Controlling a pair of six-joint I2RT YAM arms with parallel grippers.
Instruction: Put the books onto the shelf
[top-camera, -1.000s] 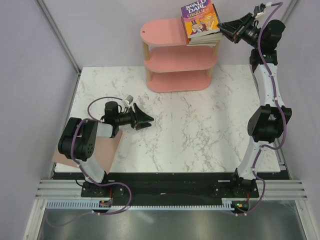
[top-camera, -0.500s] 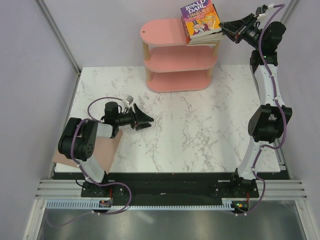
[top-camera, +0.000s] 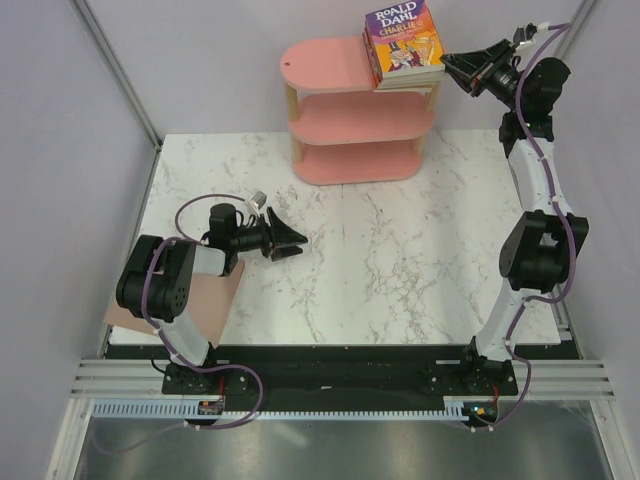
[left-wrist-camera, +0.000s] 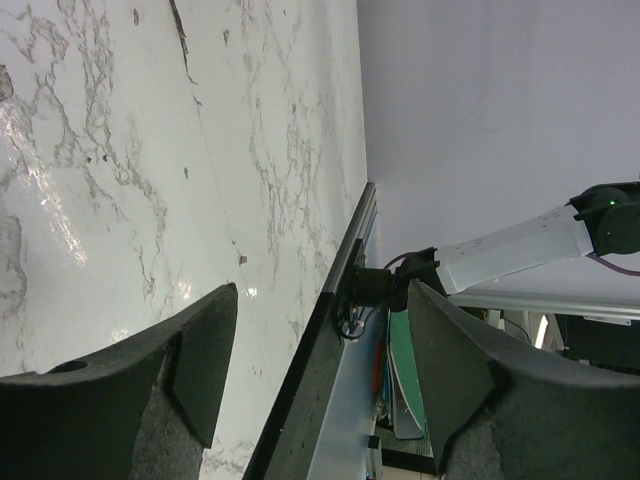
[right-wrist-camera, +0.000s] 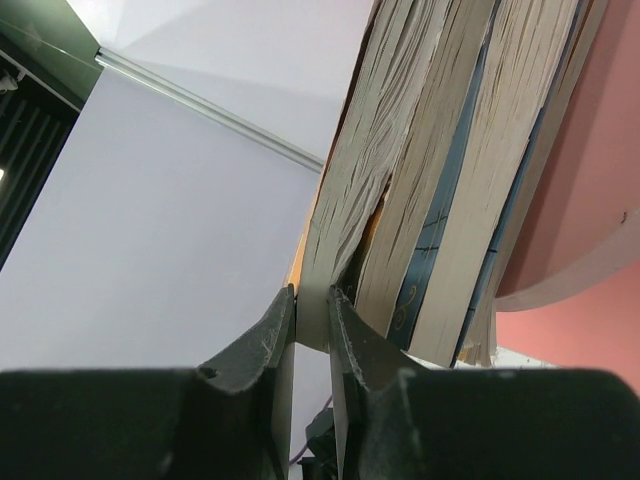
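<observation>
Marble table (top-camera: 400, 260); at the far pink shelf (top-camera: 320, 62), right gripper (top-camera: 447, 62) pinched the "ROALD DAHL CHARLIE" book (top-camera: 402, 40); left gripper (top-camera: 301, 240) splayed wide.

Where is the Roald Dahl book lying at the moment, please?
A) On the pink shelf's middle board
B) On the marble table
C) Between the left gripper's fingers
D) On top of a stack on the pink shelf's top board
D: the Roald Dahl book lies uppermost on the stack of books at the right end of the pink shelf, on its top board.

Flat stack of books (top-camera: 402, 48), perhaps four, Roald Dahl cover uppermost, at right end of pink shelf (top-camera: 325, 65) top.
</observation>
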